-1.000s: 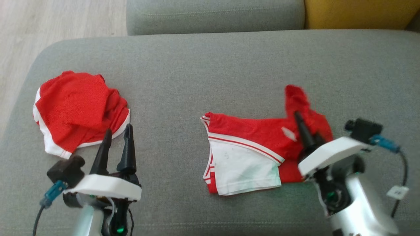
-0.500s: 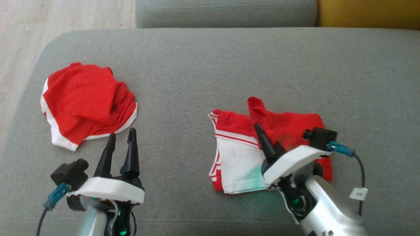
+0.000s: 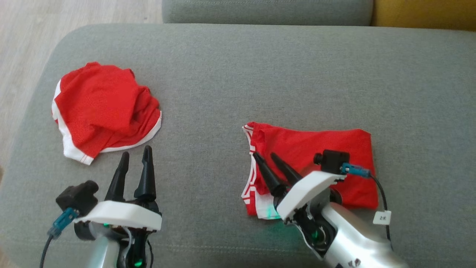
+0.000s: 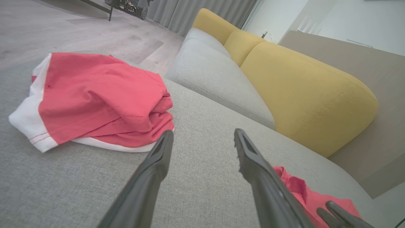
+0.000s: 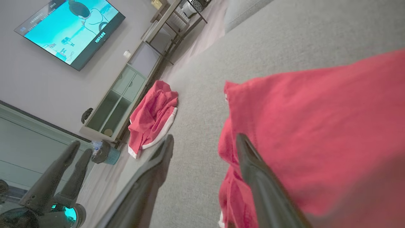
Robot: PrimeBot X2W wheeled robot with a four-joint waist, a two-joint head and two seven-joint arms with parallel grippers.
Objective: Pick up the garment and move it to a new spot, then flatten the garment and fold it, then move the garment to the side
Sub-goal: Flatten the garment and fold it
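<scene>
Garment [image 3: 316, 143] lies folded under our spread right claw [image 3: 264, 155]. We should smooth it before regripping; left claw [image 3: 136, 150] gapes too.

The sofa seat [image 3: 238, 74] is covered in grey woven cloth, matt, with a fine rough grain. The folded garment [image 3: 316, 149] on the sofa seat is soft, matt red cloth with white trim. The second garment [image 3: 104, 108], crumpled at the seat's left end, looks like fine red mesh. The cushion [image 4: 303, 95] behind the seat is matt yellow weave. The floor [image 3: 22, 33] beside the seat is pale wood with a low sheen. The left gripper [image 3: 136, 150] and right gripper [image 3: 264, 154] have dark matt fingers under smooth white plastic shells.
</scene>
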